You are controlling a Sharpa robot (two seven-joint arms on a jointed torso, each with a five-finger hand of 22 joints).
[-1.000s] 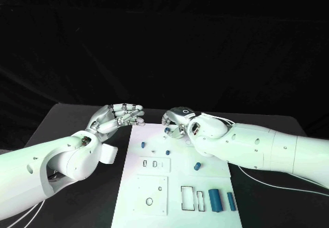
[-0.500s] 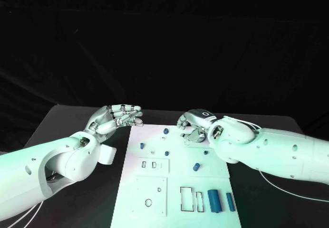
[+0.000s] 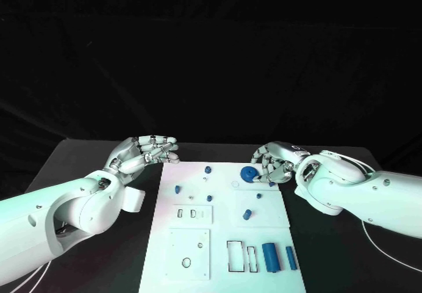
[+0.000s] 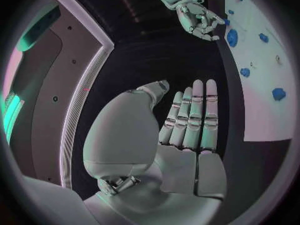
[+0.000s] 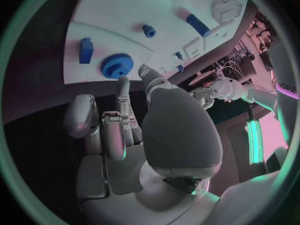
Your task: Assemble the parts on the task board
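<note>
Two hands are in play, and neither holds anything that I can make out. My right hand (image 3: 274, 163) sits right of centre in the head view, fingers curled loosely in over the far right edge of the task board (image 3: 202, 244); the right wrist view shows those fingers apart with nothing between them. Just beside its fingertips, touching or nearly so, lies the blue gear (image 3: 249, 174), flat on the board's upper right part. My left hand (image 3: 141, 155) hovers at the board's upper left corner, over the table (image 3: 79, 159); the left wrist view shows its fingers straight and side by side, the palm bare.

Farther down the board a small blue peg (image 3: 247, 213) lies near the middle, and a blue cylinder (image 3: 271, 257) rests at the lower right next to a thinner blue bar (image 3: 291, 257). Small blue studs dot the upper left part.

I judge the gear to be light, rigid plastic, toothed at the rim and so not slippery; lying flat, it gives little to catch. I would pinch it across the rim, thumb against a finger, and lift it level.
</note>
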